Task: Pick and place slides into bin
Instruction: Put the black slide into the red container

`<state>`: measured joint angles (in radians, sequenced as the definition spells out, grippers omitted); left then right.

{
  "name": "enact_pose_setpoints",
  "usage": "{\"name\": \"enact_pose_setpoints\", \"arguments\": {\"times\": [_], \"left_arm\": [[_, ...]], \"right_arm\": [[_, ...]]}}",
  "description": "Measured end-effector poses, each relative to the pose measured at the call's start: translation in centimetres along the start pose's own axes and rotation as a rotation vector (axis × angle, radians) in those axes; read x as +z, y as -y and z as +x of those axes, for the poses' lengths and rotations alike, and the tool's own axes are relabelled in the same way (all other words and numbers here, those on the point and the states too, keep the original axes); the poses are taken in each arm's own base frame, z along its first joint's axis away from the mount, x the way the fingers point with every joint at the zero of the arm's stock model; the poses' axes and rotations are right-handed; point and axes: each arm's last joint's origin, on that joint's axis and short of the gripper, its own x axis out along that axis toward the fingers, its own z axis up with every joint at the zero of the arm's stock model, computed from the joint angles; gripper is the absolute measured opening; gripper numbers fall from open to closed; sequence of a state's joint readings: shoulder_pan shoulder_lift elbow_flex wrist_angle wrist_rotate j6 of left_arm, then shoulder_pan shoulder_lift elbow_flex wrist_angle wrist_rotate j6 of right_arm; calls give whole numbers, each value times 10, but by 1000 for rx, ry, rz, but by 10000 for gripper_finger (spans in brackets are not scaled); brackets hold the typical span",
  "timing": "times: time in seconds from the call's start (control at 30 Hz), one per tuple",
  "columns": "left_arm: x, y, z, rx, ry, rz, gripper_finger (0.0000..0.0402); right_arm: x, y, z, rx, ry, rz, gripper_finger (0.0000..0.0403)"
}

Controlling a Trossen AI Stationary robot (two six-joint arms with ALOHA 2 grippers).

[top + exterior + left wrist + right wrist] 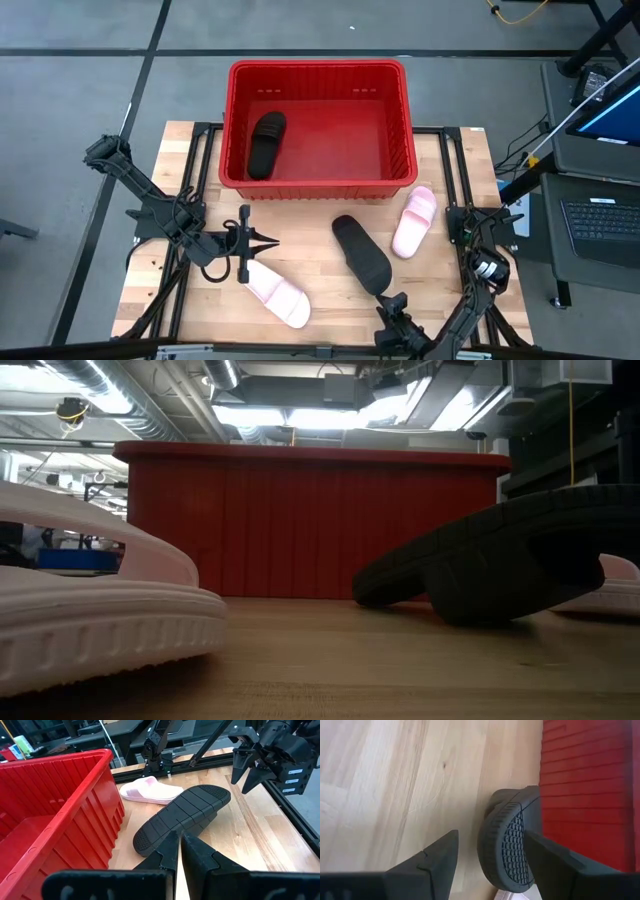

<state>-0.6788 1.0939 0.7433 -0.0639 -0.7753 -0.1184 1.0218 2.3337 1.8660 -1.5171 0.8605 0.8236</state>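
Four slides show: one black slide [267, 144] inside the bin [318, 72] at the table's far edge, one black slide [361, 255] sole-up mid-table, two pink. Light and flexible, probably; pinch an edge. The right gripper [391, 305], fingers spread, hangs at its toe; the left gripper [270, 243], fingers together, holds nothing.

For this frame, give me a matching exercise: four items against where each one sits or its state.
Items:
1. black slide
2. black slide, sole up
3. left tool
4. right tool

Places or states:
A. open, at the end of the upturned slide
B. inside the red bin, left part
C. shut, beside a pink slide
D. on the table in front of the bin

Pairs: 1-B, 2-D, 3-C, 4-A
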Motion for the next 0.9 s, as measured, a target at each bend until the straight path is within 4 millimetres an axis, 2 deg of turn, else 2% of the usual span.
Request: {"name": "enact_pose_setpoints", "arguments": {"times": [0.4,0.9], "left_arm": [[0,0,0,-11,-1,0,15],[0,0,0,-12,-2,0,15]], "right_arm": [[1,0,0,3,2,11,225],[5,6,13,-10,-29,26,225]]}}
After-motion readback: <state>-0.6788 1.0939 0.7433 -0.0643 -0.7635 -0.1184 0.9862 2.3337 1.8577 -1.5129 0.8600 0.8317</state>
